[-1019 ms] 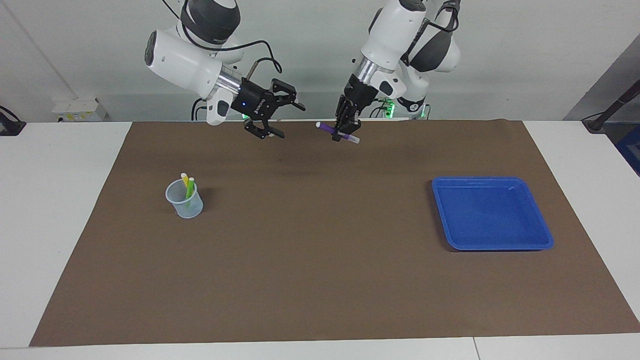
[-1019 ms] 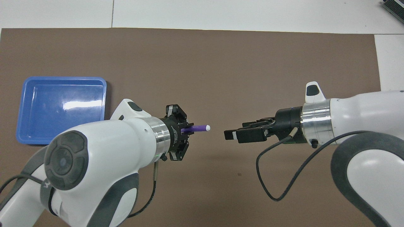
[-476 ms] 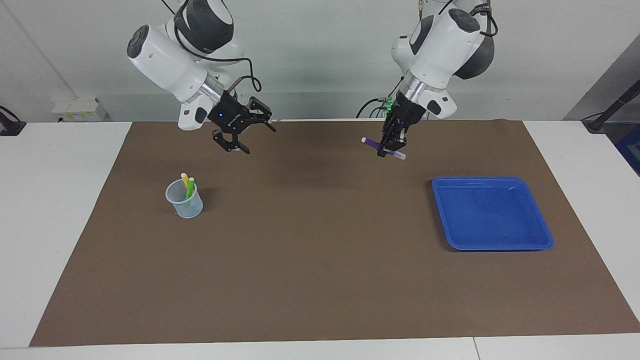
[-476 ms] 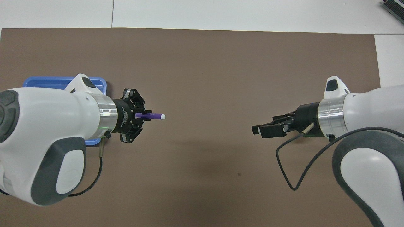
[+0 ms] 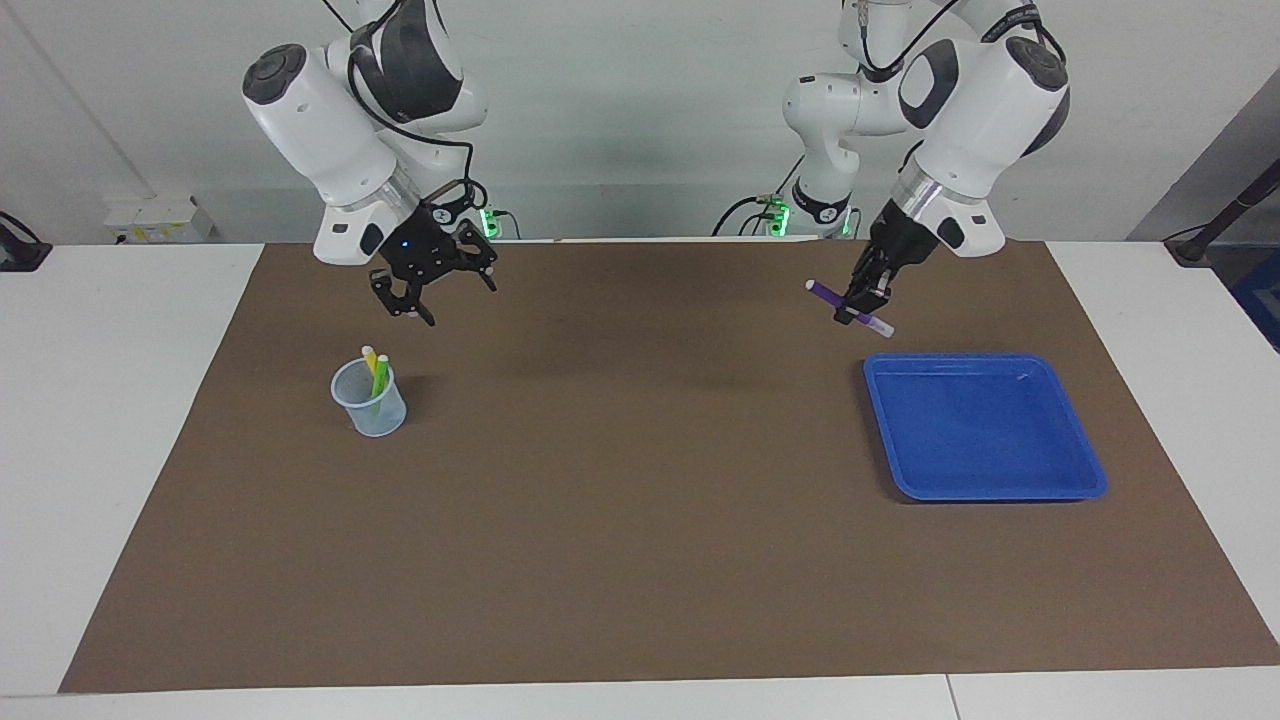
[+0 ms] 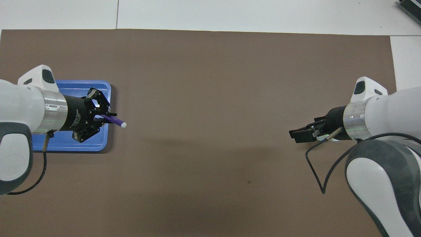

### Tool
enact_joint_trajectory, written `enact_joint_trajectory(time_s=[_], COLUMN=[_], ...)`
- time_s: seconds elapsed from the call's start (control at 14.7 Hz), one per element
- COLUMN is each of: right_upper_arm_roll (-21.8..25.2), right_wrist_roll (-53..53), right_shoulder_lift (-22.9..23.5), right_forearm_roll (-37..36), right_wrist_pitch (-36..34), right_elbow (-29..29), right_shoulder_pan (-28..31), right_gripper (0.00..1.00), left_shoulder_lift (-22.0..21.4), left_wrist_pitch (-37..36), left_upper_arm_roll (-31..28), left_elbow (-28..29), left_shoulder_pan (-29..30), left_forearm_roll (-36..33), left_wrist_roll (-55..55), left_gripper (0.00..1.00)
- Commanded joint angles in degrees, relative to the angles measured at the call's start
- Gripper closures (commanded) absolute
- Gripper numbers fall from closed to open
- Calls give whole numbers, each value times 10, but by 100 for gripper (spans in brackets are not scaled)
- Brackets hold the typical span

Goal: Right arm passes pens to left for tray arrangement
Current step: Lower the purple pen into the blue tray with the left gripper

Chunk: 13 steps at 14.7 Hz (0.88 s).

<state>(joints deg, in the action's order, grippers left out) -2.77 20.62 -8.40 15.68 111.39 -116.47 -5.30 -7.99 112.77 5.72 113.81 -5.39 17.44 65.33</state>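
Observation:
My left gripper (image 5: 862, 303) is shut on the purple pen (image 5: 826, 293) and holds it level in the air, over the edge of the blue tray (image 5: 985, 430) toward the right arm's end. In the overhead view the left gripper (image 6: 100, 116) and the purple pen (image 6: 115, 121) cover that edge of the tray (image 6: 79, 85). My right gripper (image 5: 438, 292) is open and empty, up in the air over the mat beside the cup. The yellow pen (image 5: 369, 357) and the green pen (image 5: 380, 376) stand in the cup.
A small translucent cup (image 5: 372, 412) stands on the brown mat (image 5: 640, 500) toward the right arm's end; it does not show in the overhead view. The right gripper (image 6: 301, 135) hangs over that end of the mat. White table borders the mat.
The two arms have drawn apart. My left gripper carried the purple pen from mid-table toward the tray. My right gripper, open, swung back toward the cup.

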Motion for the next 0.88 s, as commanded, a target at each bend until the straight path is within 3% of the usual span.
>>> enact_joint_trajectory(time_s=[0.0, 0.34, 0.82], right_upper_arm_roll=[-6, -6, -6], right_wrist_roll=[6, 9, 12], right_shoulder_lift=[-2, -5, -4], right_forearm_roll=[-49, -125, -174], right_wrist_pitch=[2, 7, 51], right_elbow=[-5, -18, -59], right_shoulder_pan=[20, 35, 62], right_gripper=[1, 1, 5], left_shoulder_lift=[-15, 17, 78], left_wrist_pitch=[-27, -33, 1], left_upper_arm_roll=[5, 3, 3], left_elbow=[16, 28, 20], left_shoulder_pan=[46, 72, 118], left_forearm_roll=[-3, -5, -101], left_wrist_roll=[-134, -336, -600], left_gripper=[100, 100, 100])
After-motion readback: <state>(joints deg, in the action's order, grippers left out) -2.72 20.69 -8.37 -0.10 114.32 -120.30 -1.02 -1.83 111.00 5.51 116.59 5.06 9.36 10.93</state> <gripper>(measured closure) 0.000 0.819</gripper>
